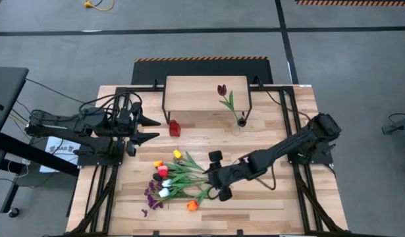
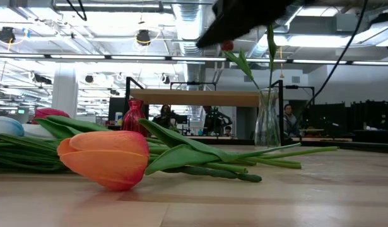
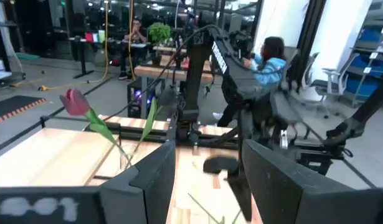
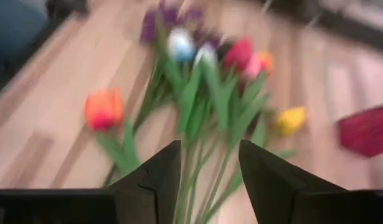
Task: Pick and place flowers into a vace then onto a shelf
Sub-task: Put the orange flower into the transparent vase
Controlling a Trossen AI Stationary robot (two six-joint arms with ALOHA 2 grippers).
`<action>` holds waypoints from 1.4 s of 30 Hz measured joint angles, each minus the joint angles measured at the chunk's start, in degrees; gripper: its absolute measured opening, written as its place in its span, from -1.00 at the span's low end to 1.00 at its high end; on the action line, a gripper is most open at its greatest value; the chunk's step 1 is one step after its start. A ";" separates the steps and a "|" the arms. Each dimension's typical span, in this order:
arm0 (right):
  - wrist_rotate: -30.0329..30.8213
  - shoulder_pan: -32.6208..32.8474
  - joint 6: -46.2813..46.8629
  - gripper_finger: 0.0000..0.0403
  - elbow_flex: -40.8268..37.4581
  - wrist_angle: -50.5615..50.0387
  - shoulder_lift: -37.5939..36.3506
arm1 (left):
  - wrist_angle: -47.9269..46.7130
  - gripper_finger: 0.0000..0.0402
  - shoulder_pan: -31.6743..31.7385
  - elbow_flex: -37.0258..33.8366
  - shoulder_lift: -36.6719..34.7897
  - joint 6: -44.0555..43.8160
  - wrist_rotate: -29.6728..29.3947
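The flowers (image 1: 176, 179) lie in a loose bunch on the table's near middle, blooms toward the left and stems toward the right. Low down in the low view, an orange tulip (image 2: 104, 157) lies nearest. My right gripper (image 1: 215, 176) hovers open over the stem ends, slanting down; in its wrist view (image 4: 210, 171) the stems run out ahead between the fingers, untouched. A clear vase (image 1: 240, 124) with one dark maroon tulip (image 1: 222, 89) stands on the table in front of the shelf (image 1: 205, 89). My left gripper (image 1: 149, 130) waits open at the table's left, pointing level.
A small red vase (image 1: 174, 127) stands on the table near the shelf's left leg, just right of my left gripper. The shelf's plank top (image 2: 200, 98) is bare. People sit at desks in the room beyond the table.
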 joint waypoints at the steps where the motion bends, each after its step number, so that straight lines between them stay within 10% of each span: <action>1: -0.92 0.06 0.03 -0.25 0.77 0.01 1.35 | 0.43 -0.12 -0.02 -0.07 -0.02 -0.01 0.21; 19: -9.80 0.16 3.65 -0.32 8.39 -9.76 16.55 | 1.01 -0.12 0.00 -0.25 1.63 -1.89 0.65; 42: -9.73 0.16 4.35 -0.68 8.54 -9.17 17.69 | 0.95 -0.12 -0.02 -0.25 1.61 -1.93 0.64</action>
